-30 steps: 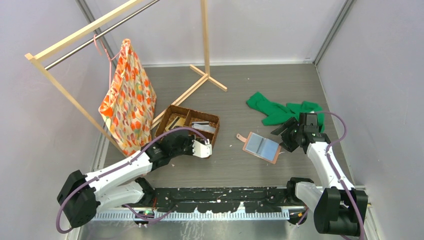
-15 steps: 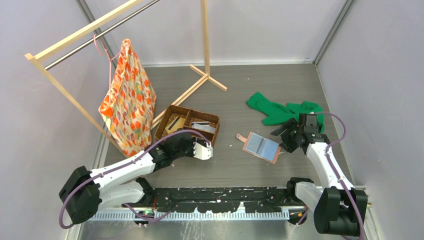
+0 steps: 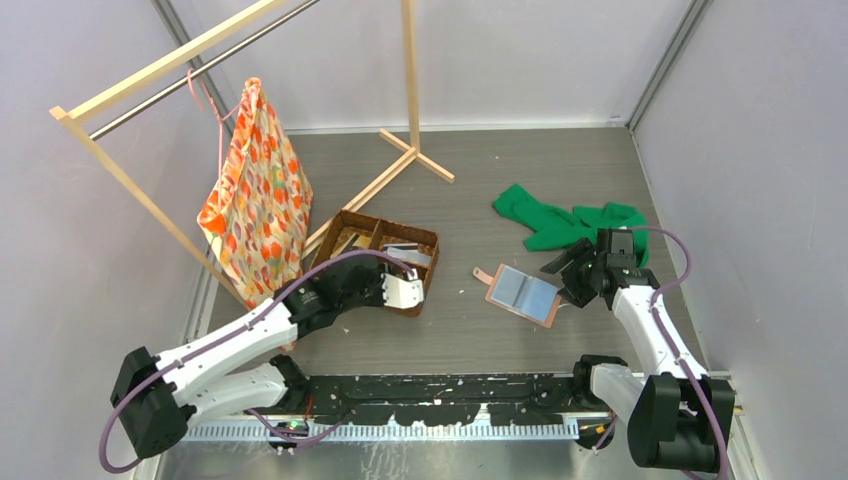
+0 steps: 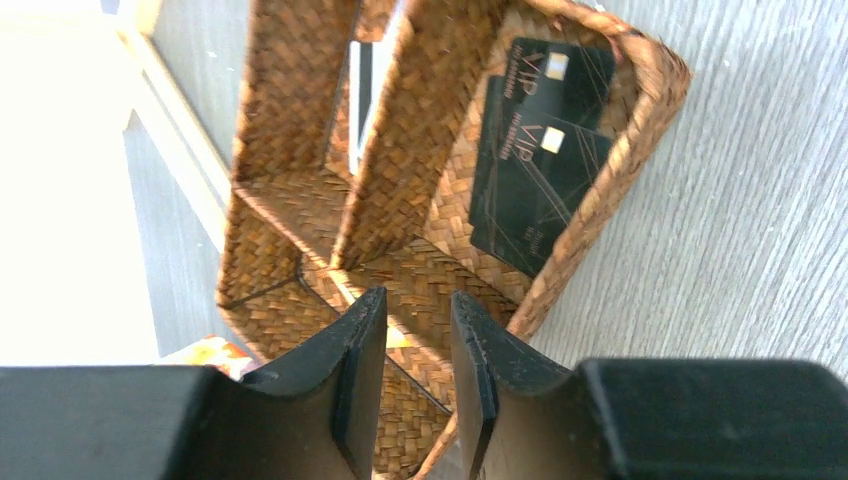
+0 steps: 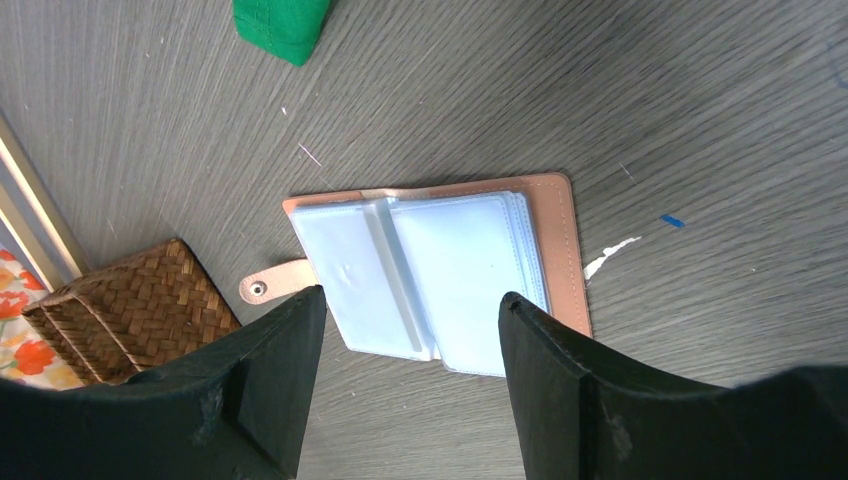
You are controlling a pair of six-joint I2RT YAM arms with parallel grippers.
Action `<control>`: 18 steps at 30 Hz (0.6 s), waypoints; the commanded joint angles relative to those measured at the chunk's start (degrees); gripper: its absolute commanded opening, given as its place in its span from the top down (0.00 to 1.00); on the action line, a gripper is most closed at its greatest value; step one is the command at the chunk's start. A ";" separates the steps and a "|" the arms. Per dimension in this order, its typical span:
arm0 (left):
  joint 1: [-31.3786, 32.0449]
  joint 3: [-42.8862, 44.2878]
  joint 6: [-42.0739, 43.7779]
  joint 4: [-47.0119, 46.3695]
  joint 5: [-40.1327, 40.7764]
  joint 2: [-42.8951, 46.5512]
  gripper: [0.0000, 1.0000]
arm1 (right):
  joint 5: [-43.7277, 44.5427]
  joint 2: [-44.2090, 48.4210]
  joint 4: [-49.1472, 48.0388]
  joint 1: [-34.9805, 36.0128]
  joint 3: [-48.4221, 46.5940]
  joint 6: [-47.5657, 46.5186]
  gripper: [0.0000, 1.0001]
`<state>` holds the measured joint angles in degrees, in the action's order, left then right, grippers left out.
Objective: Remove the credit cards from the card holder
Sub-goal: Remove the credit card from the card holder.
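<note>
The card holder (image 3: 523, 293) lies open on the table, pink leather with clear sleeves (image 5: 450, 260) and a strap tab (image 5: 270, 285). No card shows in the sleeves. My right gripper (image 3: 568, 280) hangs open just right of it; in the right wrist view its jaws (image 5: 410, 298) stand wide over the holder's near edge. Two black credit cards (image 4: 535, 190) lie in a compartment of the woven basket (image 4: 640, 130). My left gripper (image 4: 418, 300) hovers over the basket's near end (image 3: 405, 290), jaws a little apart with nothing between them.
An orange patterned bag (image 3: 255, 200) hangs from a wooden rack (image 3: 150, 70) at the left, and the rack's foot (image 3: 415, 155) lies behind the basket (image 3: 432, 240). A green cloth (image 3: 560, 225) is bunched behind the right gripper.
My left gripper has edged up over the basket's near end and its jaws have parted. The right arm has hardly moved.
</note>
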<state>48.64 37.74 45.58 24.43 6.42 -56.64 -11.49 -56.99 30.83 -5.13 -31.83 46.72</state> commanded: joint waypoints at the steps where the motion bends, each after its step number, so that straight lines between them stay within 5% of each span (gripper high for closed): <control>1: 0.22 5.87 -4.66 3.31 -0.97 3.03 0.68 | -0.30 0.38 -1.56 -0.32 -0.59 0.22 0.32; 8: 0.22 16.47 -18.60 2.13 -1.89 -1.69 0.63 | -0.38 1.00 -0.98 -0.32 -1.17 0.14 0.32; 18: 1.14 39.59 -48.81 11.75 0.19 -24.28 0.61 | -0.05 1.64 0.07 -0.32 -0.80 -0.32 0.32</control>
<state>48.80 70.43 13.26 32.34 5.98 -75.07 -11.49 -56.49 31.14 -5.13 -31.83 46.70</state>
